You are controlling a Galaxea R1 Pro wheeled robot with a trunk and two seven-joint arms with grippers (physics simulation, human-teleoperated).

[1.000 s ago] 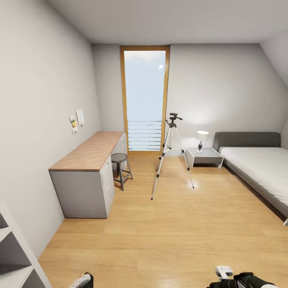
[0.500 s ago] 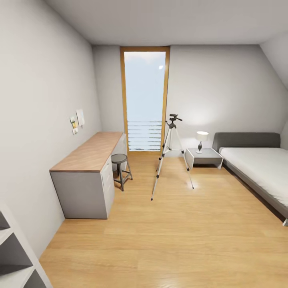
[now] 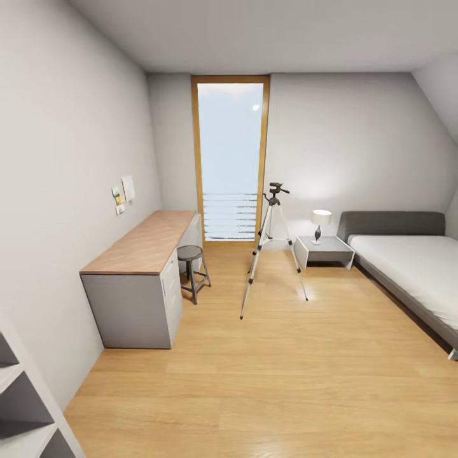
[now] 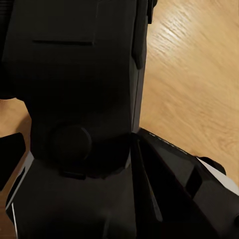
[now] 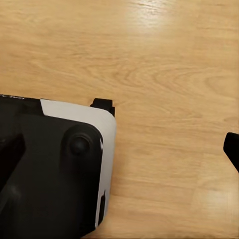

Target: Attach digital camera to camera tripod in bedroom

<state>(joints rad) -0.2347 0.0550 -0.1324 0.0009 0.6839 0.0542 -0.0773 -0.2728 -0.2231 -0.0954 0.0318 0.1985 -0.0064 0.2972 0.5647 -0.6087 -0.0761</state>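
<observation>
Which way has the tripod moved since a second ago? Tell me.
No. The camera tripod keeps its place between the stool and the nightstand; the view alone tilted up slightly.

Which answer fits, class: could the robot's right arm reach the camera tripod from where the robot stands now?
Probably not. The camera tripod stands far across the wood floor, near the window, with open floor in between. Nothing blocks the way; the robot would likely have to drive closer first.

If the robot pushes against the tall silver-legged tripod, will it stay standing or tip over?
The tall tripod with thin silver legs probably tips easily: it is high with slender legs. On the smooth light wood floor its feet may slide. It looks light.
</observation>
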